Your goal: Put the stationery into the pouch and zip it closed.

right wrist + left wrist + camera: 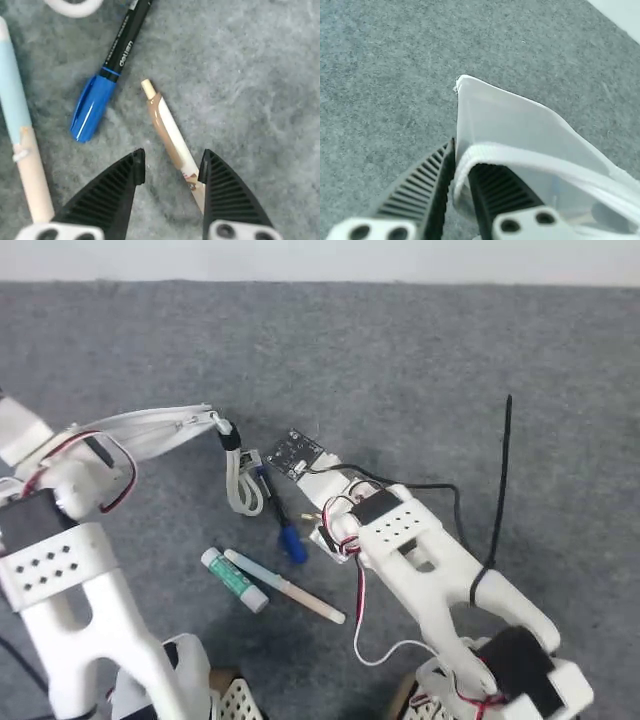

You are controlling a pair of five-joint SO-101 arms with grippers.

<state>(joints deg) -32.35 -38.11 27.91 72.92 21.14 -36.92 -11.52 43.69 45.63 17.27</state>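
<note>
- Across grey felt table (420,350): two white arms, stationery loose between them near the middle.
- Upper left in high view: translucent white pouch (150,432), one end raised off the felt, zip end pointing toward the centre, strap loop (243,492) trailing onto the felt.
- On pouch rim: left gripper (460,165) pressed together, pouch wall pinched between the ribbed pads.
- Toward the front: blue-and-cream pen (287,588) and green-and-white tube (233,578), side by side.
- Just beside strap loop: black marker (102,80), blue cap on.
- Smallest: tan-and-cream pen (171,134), flat on the felt under right gripper (172,160); jaws spread, one on each side of the barrel, not closed on it.
- Step, by judgement: first pick. Four items out on the felt, zip not yet done.
- Next move calls for closing squarely across the thin barrel, lifting, then carrying over the marker to the pouch mouth. Width of the mouth hard to tell.
- Room: open felt beyond and to the right, tighter on the marker side. Black cable (506,470) standing beside the right arm, a possible snag. Far edge of felt well apart from the work.
</note>
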